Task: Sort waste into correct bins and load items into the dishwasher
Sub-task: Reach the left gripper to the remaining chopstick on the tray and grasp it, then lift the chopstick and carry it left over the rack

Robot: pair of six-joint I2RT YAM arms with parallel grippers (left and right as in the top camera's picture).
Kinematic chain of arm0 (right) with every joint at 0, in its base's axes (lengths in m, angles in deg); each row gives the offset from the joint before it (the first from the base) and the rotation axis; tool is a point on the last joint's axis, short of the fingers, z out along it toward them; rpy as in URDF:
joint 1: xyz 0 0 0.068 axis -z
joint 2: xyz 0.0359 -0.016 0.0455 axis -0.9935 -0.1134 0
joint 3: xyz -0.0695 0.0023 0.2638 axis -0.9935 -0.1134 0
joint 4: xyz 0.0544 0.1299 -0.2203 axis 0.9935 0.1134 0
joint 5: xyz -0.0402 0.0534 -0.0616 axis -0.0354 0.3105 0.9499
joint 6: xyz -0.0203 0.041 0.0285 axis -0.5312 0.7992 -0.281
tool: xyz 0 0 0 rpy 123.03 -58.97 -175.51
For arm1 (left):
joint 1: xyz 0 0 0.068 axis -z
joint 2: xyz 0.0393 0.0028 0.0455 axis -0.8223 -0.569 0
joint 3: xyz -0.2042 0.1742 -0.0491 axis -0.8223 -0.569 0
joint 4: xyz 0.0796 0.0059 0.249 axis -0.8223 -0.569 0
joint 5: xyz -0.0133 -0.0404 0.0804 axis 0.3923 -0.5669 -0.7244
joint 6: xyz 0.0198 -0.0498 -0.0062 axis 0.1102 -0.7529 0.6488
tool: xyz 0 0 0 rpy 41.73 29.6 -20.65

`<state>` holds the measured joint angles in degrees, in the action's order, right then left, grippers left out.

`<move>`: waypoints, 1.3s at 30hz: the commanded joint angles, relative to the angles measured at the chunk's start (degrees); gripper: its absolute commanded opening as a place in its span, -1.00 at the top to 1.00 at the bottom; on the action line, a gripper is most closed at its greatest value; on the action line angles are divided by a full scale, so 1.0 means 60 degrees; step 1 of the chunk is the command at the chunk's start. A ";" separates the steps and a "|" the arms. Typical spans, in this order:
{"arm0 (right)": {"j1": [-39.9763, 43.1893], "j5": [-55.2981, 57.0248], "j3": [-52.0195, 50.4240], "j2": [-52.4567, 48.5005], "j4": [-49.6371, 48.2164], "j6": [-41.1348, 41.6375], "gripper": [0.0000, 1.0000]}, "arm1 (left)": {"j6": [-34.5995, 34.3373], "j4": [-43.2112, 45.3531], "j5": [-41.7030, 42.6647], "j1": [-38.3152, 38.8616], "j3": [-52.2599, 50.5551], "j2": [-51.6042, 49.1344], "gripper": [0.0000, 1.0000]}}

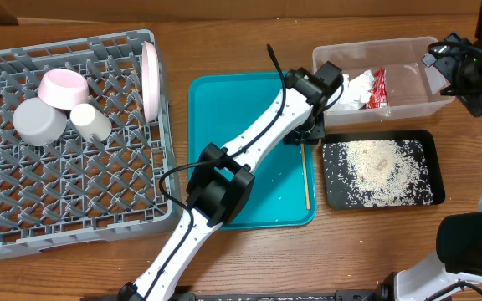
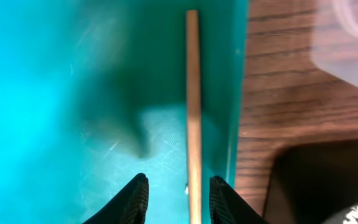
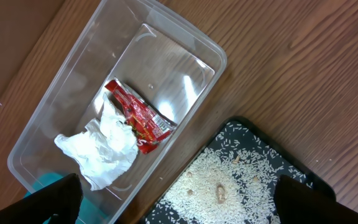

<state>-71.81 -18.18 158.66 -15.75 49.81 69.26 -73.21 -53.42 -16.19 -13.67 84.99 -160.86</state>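
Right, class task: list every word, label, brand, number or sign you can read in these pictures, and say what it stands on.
Red wrapper in the clear tub: pale marks, too small and blurred to read.
Nothing else in any view carries readable text.

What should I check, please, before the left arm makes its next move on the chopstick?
1. Chopstick lined up in the left hand: ok, it lies between the fingers, on the teal tray by its edge.
2. Grip closed on it: not ok, the fingers stand apart from it.
3. Second chopstick found: cannot tell, only one shows.
4. Right hand out of the way: ok, open and empty above the clear tub.
5. Room in the dish rack: ok, much of the grid is bare.
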 commanded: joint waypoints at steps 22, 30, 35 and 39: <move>0.0029 0.0022 0.0215 0.0273 -0.0018 0.0025 -1.00 | -0.0226 0.0084 -0.0044 0.0135 -0.0652 -0.0244 0.54; 0.0029 0.0022 0.0215 0.0273 -0.0018 0.0025 -1.00 | -0.0080 0.0004 0.0750 0.0131 -0.0652 -0.0240 0.92; 0.0029 0.0025 0.0215 0.0273 -0.0018 0.0025 -1.00 | -0.0044 -0.0372 0.0918 -0.0004 -0.0641 -0.0197 0.92; 0.0029 0.0022 0.0215 0.0273 -0.0018 0.0025 -1.00 | -0.0036 -0.1144 0.0914 -0.0390 -0.0419 0.0025 0.92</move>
<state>-71.81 -18.20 158.66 -15.75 49.83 69.26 -73.72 -58.04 -11.67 -13.93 81.93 -160.88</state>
